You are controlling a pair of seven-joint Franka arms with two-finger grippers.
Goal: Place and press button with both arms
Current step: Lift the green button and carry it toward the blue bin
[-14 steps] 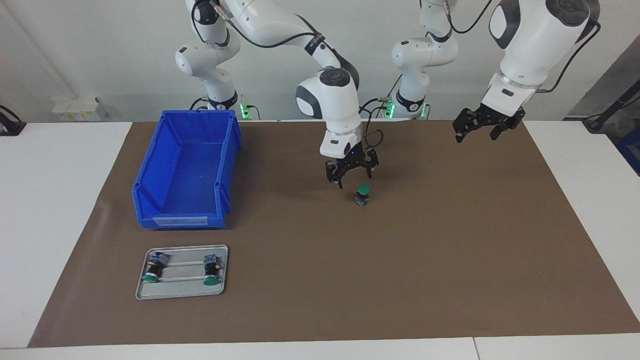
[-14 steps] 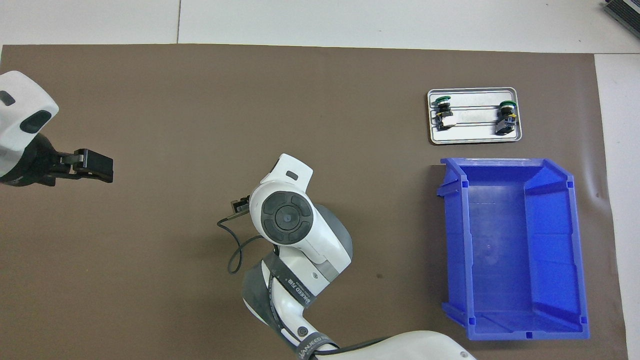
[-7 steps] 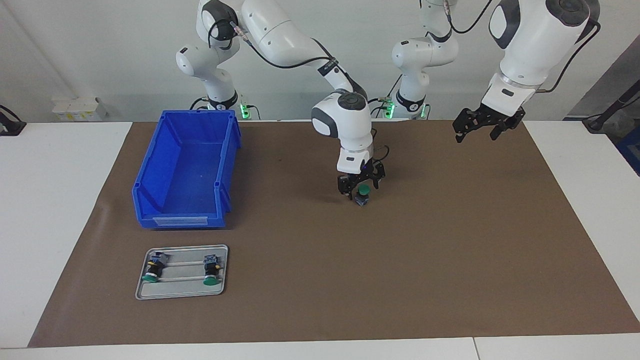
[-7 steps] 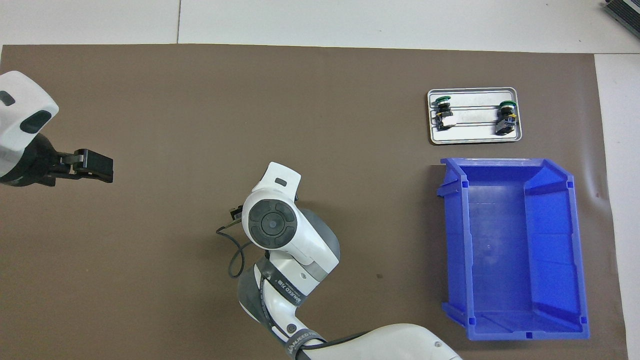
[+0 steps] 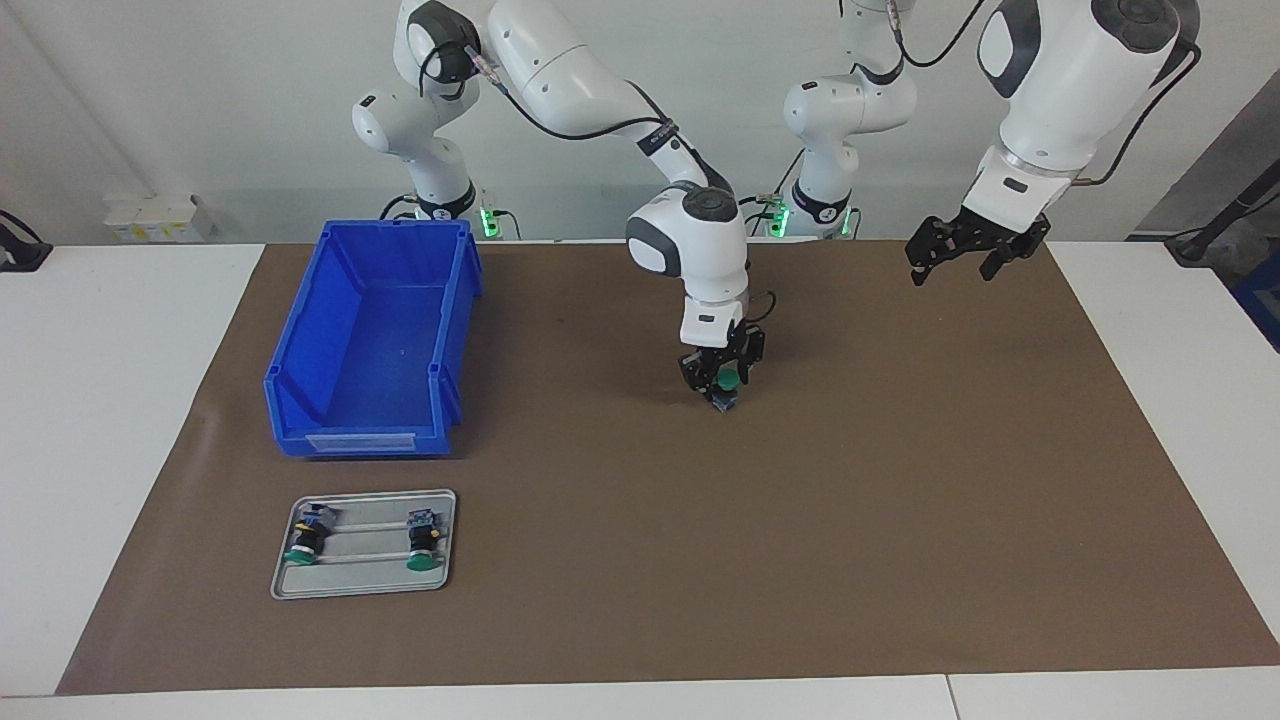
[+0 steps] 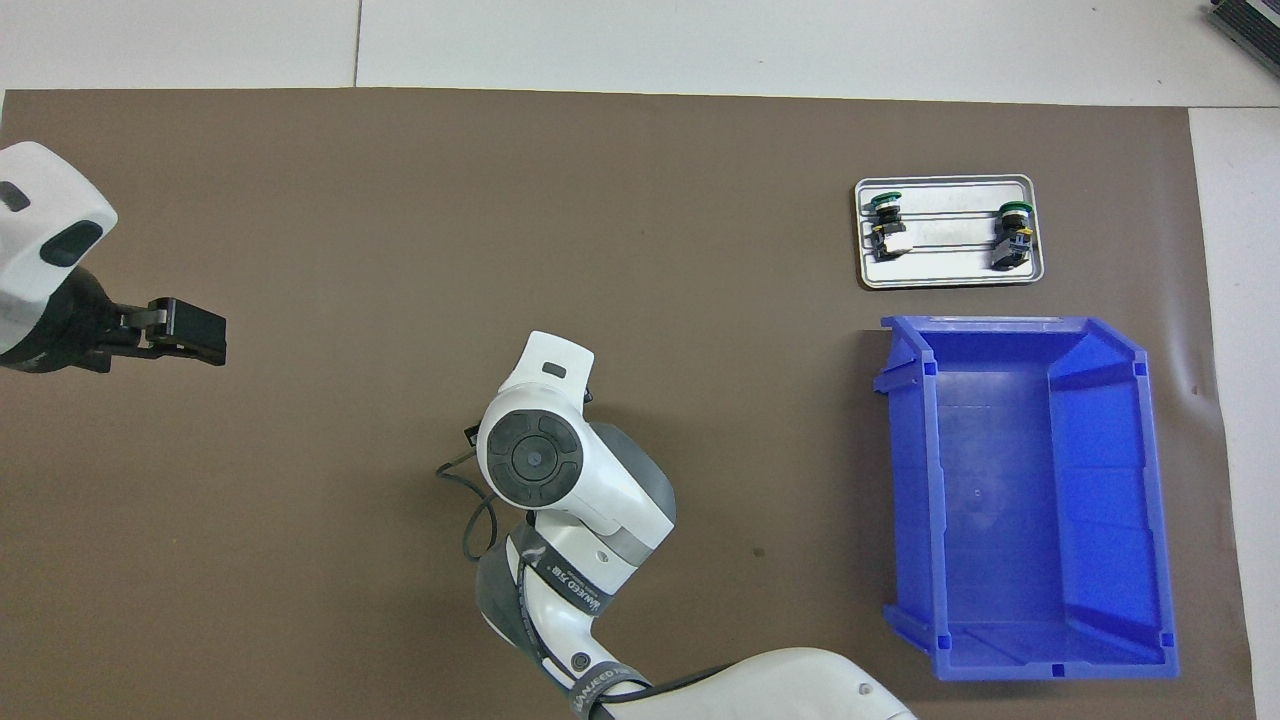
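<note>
A green-capped button (image 5: pixel 729 381) stands upright on the brown mat near the table's middle. My right gripper (image 5: pixel 722 385) is down around it, with the cap showing between its black parts. In the overhead view my right arm's wrist (image 6: pixel 535 455) hides the button and the gripper. My left gripper (image 5: pixel 965 255) hangs open and empty in the air over the mat toward the left arm's end, and also shows in the overhead view (image 6: pixel 190 333). That arm waits.
A blue bin (image 5: pixel 395 226) stands empty toward the right arm's end (image 6: pixel 1020 500). Farther from the robots than the bin lies a metal tray (image 5: pixel 362 580) with two more green buttons lying on it (image 5: pixel 303 540) (image 5: pixel 424 545).
My right gripper has come down from just above the button to around it. The left arm, the bin and the tray have not moved.
</note>
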